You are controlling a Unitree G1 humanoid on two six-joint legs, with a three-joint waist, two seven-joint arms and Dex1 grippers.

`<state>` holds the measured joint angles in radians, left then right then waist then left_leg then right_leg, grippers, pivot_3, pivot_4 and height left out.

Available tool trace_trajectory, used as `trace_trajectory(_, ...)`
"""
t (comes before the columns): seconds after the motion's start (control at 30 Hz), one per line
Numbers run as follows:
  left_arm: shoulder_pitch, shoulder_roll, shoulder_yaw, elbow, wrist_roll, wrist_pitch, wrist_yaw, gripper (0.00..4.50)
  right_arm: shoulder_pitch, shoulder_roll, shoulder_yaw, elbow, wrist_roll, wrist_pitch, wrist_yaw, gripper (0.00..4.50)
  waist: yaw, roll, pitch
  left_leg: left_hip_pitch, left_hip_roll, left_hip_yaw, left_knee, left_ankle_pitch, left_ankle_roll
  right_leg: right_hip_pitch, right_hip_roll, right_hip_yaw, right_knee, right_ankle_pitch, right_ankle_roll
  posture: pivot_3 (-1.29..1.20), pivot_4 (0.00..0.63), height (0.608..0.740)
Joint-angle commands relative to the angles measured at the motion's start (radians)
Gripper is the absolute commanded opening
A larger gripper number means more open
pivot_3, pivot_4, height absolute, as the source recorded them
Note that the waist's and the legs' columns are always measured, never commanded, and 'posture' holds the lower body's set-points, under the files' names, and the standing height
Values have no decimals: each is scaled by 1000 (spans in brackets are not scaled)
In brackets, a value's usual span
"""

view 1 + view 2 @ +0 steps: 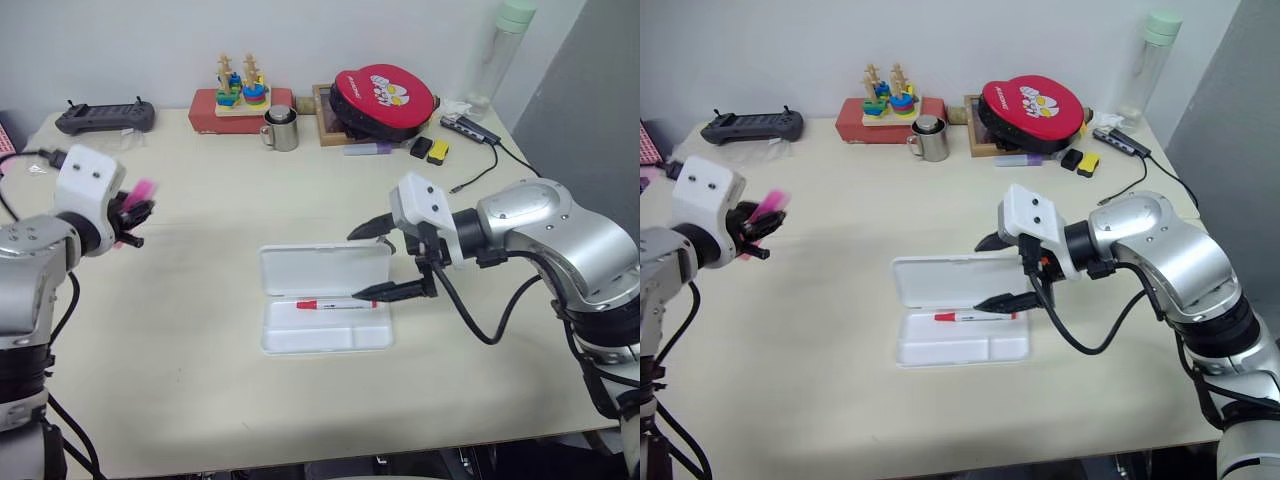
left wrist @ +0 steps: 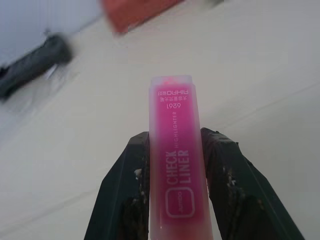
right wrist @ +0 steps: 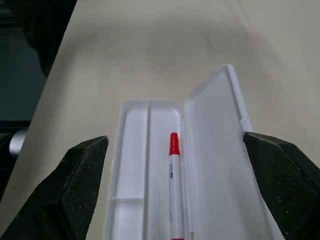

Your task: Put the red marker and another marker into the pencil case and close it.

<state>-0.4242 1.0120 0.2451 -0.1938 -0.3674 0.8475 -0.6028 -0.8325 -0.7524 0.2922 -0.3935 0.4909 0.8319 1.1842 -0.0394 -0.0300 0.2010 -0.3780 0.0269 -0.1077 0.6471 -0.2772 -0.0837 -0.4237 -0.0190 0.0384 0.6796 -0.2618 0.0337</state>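
The left gripper (image 2: 175,200) pinches the pink highlighter (image 2: 175,160) between its fingers, held above the table (image 1: 200,330) at its left side. The right gripper (image 1: 385,262) hangs spread wide over the open case (image 1: 325,345), where the red marker (image 1: 335,304) lies in the tray.

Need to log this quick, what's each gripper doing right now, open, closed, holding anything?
Left gripper: shut on the pink highlighter.
Right gripper: open, holding nothing, above the open pencil case.
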Motion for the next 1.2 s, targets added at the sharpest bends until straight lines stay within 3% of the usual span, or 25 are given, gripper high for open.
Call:
trace_trajectory(0.03,-36,62,24,-114,-98,19,-140,1214,7,-32,-17,-26,-3,-45,34,4500,-2,0,0,0,0,0,0,0,0,0,0,0,0,0,0,0,150,740)
trace_trajectory(0.3,-67,65,-87,-323,-282,49,-345,1214,16,-49,-2,-6,-25,-85,56,4500,-13,0,0,1,1,1,0,0,0,1,1,1,1,0,0,0,150,740)
trace_trajectory(0.63,77,104,-241,-414,-247,-89,-523,1214,20,-57,0,0,-49,-97,64,4500,-17,0,0,2,2,1,0,0,0,1,2,2,1,0,0,0,150,740)
trace_trajectory(0.93,142,15,-450,-309,47,-355,-489,1214,23,-57,1,-2,-53,-85,55,4500,-14,1,0,3,2,2,1,0,0,2,3,2,1,0,0,0,150,740)
trace_trajectory(1.2,128,-56,-499,-249,138,-441,-487,1214,27,-52,1,-9,-50,-76,47,4500,-13,1,0,3,2,1,0,0,1,2,3,2,1,0,0,0,150,740)
